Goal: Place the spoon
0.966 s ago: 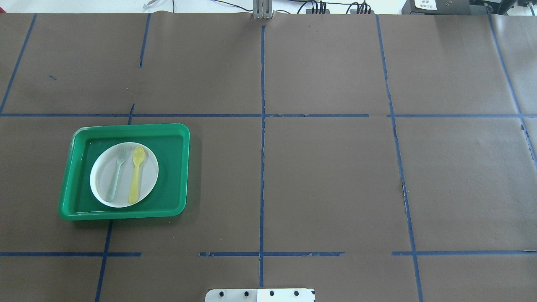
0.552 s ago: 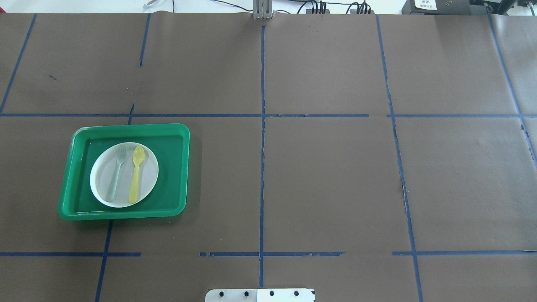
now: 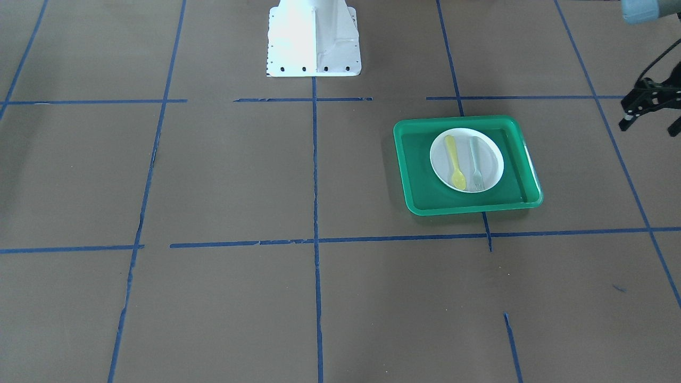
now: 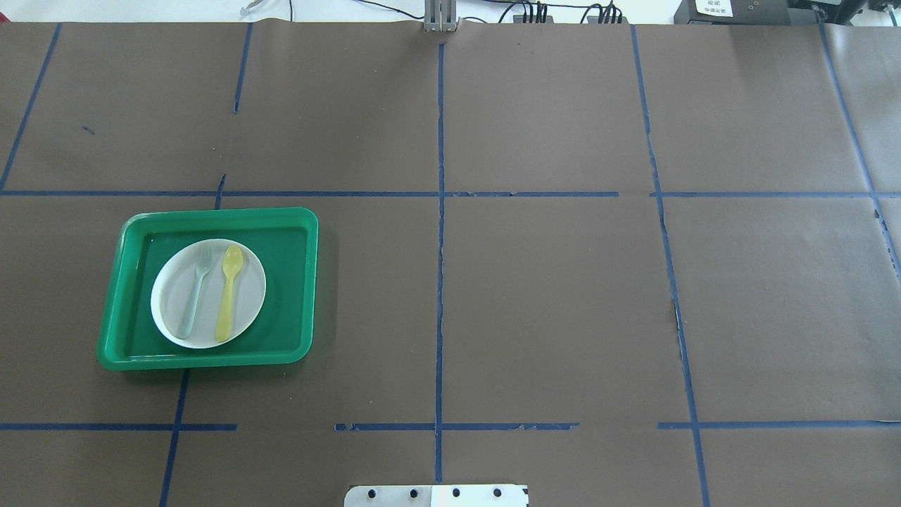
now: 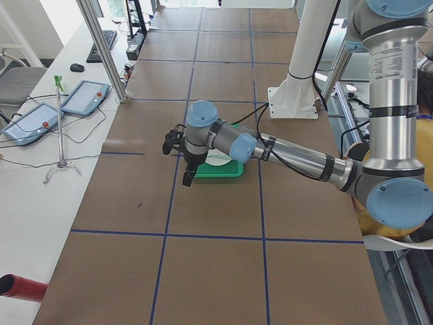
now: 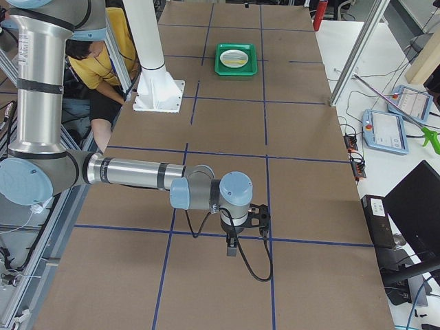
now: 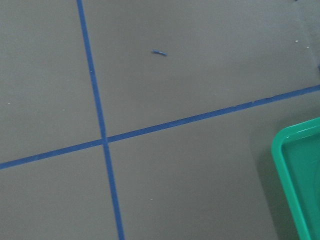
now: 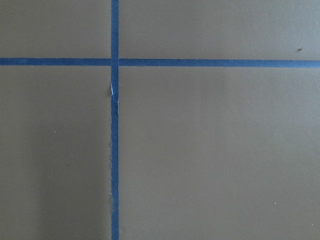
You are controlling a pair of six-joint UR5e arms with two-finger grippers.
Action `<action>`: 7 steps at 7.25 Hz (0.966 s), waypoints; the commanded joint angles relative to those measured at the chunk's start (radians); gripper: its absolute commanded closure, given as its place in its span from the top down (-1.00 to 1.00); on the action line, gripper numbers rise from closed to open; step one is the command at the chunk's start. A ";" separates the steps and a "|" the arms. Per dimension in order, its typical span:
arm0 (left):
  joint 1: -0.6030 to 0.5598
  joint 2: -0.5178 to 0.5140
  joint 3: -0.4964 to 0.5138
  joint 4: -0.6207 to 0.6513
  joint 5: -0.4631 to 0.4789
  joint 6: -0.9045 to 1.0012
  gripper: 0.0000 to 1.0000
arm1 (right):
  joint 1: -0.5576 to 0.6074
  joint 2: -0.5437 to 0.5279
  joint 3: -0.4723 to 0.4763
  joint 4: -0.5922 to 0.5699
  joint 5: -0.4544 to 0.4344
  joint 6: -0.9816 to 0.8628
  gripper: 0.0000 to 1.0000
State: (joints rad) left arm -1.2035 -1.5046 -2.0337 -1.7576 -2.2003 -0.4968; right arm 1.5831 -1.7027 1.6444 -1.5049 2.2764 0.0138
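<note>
The small yellow spoon (image 4: 229,292) lies on the white plate (image 4: 250,310), to the right of a pale grey-green fork (image 4: 196,292), inside the green tray (image 4: 288,282). In the front-facing view the spoon (image 3: 455,162) lies with its bowl towards the camera. My left gripper (image 3: 650,125) hangs at that view's right edge, well off the tray, with its fingers apart and empty. In the left side view it (image 5: 186,172) hovers beside the tray. My right gripper (image 6: 232,244) shows only in the right side view, far from the tray; it is open and empty.
The table is covered in brown paper with blue tape lines. The white robot base (image 3: 314,37) stands at the table's near edge. The left wrist view shows a corner of the tray (image 7: 300,180). Tablets and cables lie beyond the table's far edge.
</note>
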 commanded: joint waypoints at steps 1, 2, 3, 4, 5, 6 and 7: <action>0.257 -0.142 -0.020 0.000 0.072 -0.355 1.00 | 0.000 0.000 0.000 0.000 0.000 0.000 1.00; 0.362 -0.169 -0.004 -0.009 0.094 -0.461 0.98 | 0.000 0.000 0.000 0.000 0.000 0.000 1.00; 0.431 -0.175 0.053 -0.113 0.158 -0.550 0.93 | 0.000 0.000 0.000 0.002 0.000 0.000 1.00; 0.465 -0.175 0.122 -0.252 0.204 -0.615 0.92 | 0.000 0.000 0.000 0.000 0.000 0.000 1.00; 0.504 -0.175 0.151 -0.263 0.264 -0.620 0.92 | 0.000 0.000 0.000 0.000 0.000 -0.002 1.00; 0.537 -0.177 0.167 -0.261 0.292 -0.640 0.75 | 0.000 0.000 0.000 0.000 0.000 -0.002 1.00; 0.570 -0.181 0.197 -0.261 0.294 -0.660 0.73 | 0.000 0.000 0.000 0.000 0.000 0.000 1.00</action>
State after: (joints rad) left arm -0.6761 -1.6815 -1.8713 -2.0118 -1.9259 -1.1304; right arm 1.5831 -1.7027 1.6444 -1.5048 2.2764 0.0128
